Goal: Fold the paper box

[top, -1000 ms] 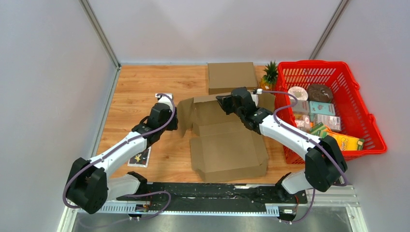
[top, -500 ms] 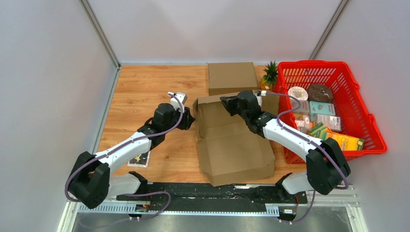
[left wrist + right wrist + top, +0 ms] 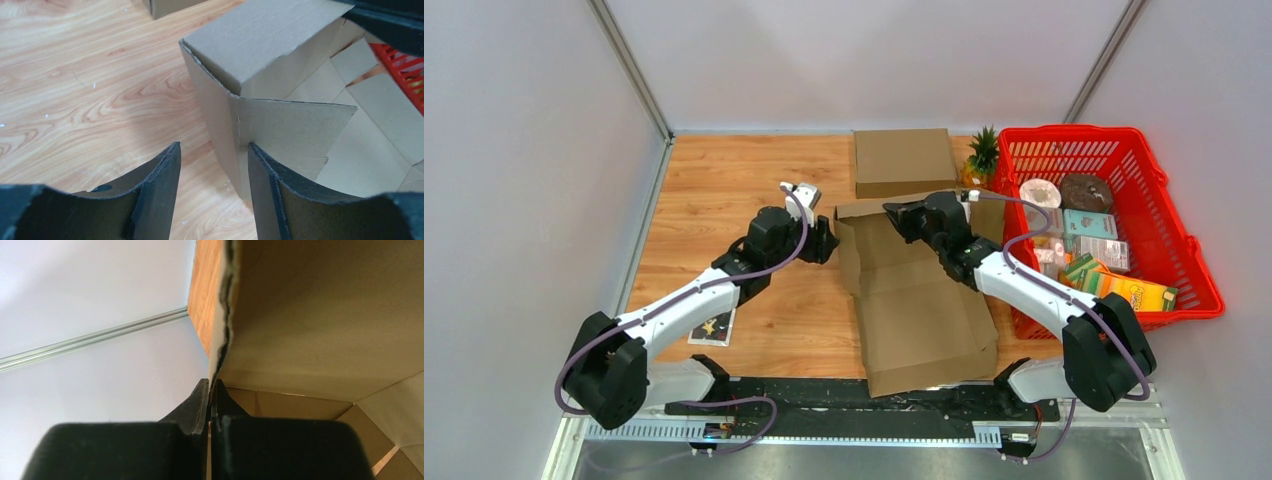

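While right end effector (image 3: pixel 210 386) grips paper box (image 3: pixel 924 310), left end effector (image 3: pixel 212 148) has opened wider.

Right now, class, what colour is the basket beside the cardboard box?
The basket is bright red; the top external view shows it best.
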You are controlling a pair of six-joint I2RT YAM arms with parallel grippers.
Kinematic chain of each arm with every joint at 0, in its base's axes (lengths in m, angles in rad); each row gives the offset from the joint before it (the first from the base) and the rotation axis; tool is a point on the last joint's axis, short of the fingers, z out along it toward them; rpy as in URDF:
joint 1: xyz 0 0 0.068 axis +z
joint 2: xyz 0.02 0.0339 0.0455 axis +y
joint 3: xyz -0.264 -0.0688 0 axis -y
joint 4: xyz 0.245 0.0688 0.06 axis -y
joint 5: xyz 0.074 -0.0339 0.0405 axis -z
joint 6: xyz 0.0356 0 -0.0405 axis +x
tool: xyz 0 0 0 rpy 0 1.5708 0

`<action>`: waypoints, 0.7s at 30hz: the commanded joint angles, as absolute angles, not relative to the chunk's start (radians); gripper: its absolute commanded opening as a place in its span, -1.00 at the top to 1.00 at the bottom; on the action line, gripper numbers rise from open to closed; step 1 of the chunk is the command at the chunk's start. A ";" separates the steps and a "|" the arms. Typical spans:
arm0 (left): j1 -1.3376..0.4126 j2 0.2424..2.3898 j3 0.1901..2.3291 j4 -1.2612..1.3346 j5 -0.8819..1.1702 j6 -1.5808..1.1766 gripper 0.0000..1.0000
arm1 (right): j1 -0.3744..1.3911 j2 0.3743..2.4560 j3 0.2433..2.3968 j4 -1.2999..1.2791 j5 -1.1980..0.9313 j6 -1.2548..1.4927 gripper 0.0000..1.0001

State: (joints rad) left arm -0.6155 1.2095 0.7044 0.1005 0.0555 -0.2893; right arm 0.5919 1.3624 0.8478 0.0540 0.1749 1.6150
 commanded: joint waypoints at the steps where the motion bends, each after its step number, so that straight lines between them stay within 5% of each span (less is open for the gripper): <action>1: -0.609 1.239 0.765 0.121 0.089 -0.308 -0.20 | 0.589 1.344 0.885 0.117 0.141 1.624 1.00; 9: -0.575 1.305 0.789 0.192 0.238 -0.388 -0.20 | 0.587 1.373 0.907 0.144 0.130 1.687 1.00; 21: -0.638 1.289 0.668 0.253 -0.100 -0.379 -0.10 | 0.597 1.321 0.795 0.093 0.107 1.579 1.00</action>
